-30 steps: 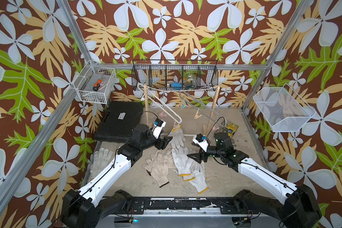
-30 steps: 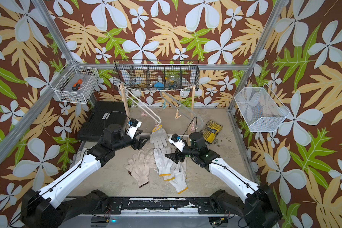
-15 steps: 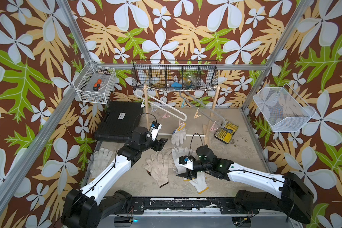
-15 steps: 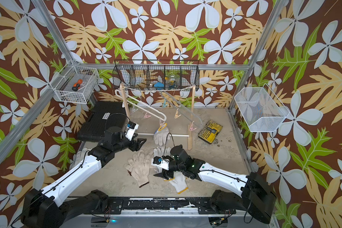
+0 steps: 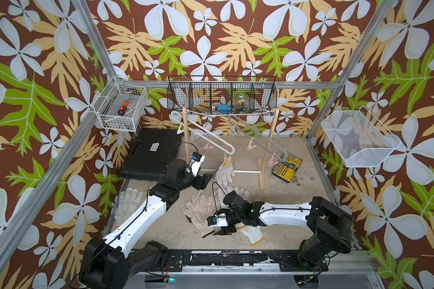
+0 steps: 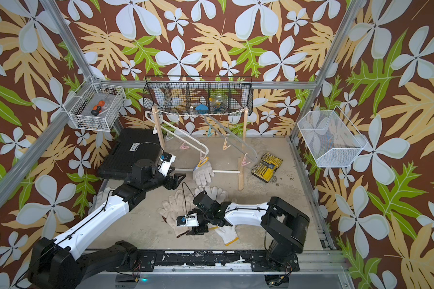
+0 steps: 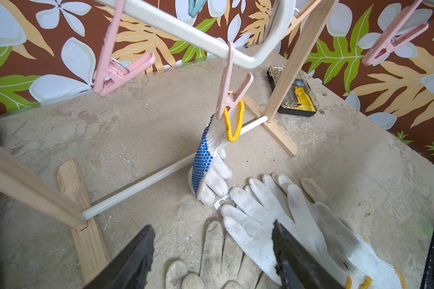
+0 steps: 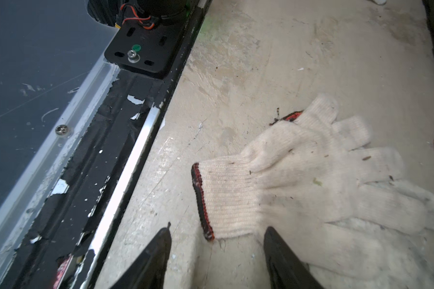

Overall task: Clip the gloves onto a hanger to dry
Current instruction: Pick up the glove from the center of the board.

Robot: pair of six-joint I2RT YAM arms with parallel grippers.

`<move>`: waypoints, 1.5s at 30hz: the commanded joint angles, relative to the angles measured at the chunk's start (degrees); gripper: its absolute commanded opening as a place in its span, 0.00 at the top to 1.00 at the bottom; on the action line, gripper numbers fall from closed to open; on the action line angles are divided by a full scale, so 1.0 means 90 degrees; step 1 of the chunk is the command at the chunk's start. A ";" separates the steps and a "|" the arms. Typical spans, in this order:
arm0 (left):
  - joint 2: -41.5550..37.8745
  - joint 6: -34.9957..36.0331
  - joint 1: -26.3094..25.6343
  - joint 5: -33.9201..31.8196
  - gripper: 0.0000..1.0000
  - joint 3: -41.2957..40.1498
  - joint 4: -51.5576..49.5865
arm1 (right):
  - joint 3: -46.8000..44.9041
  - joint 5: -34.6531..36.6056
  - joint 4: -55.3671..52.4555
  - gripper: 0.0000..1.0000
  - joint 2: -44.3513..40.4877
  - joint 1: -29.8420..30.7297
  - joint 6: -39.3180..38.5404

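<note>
Two gloves (image 5: pixel 127 203) lie at the left edge of the counter (image 5: pixel 286 200). The left gripper (image 7: pixel 211 237) hangs open and empty near a blue-dotted glove (image 7: pixel 208 162) clipped to the white hanger (image 5: pixel 211 136). The right gripper (image 8: pixel 216 232), jaws apart, straddles the cuff of a dark-trimmed glove (image 8: pixel 273 187) near the front edge.

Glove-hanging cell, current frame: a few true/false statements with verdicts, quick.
1. A blue-dotted glove hangs from a pink clip on the white hanger. True.
2. The left end effector grips a glove. False: it is open and empty.
3. The right end effector is at a yellow cuff. False: it is at the red-and-black cuff of the dark-trimmed glove.
4. The gray hanger carries a glove. False: its clips hold nothing.
5. A screwdriver lies in the white wire basket. True.
</note>
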 commanded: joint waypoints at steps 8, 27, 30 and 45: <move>-0.0099 -0.0030 0.0034 0.0040 0.24 -0.0120 0.0182 | 0.0226 0.0367 -0.0025 0.47 0.0754 0.0086 -0.0107; -0.0138 -0.0147 0.0044 0.0135 0.21 -0.0145 0.0280 | 0.0187 0.0083 0.0067 1.00 -0.0019 -0.0022 0.0671; -0.0119 -0.0164 0.0052 0.0115 0.20 -0.0121 0.0345 | 0.0061 -0.0129 -0.0094 1.00 -0.0605 -0.0418 0.1114; 0.0613 0.0318 0.0054 -0.0493 0.06 0.0756 0.0503 | 0.0959 -0.0601 -0.2589 1.00 -0.2751 -0.3200 0.1173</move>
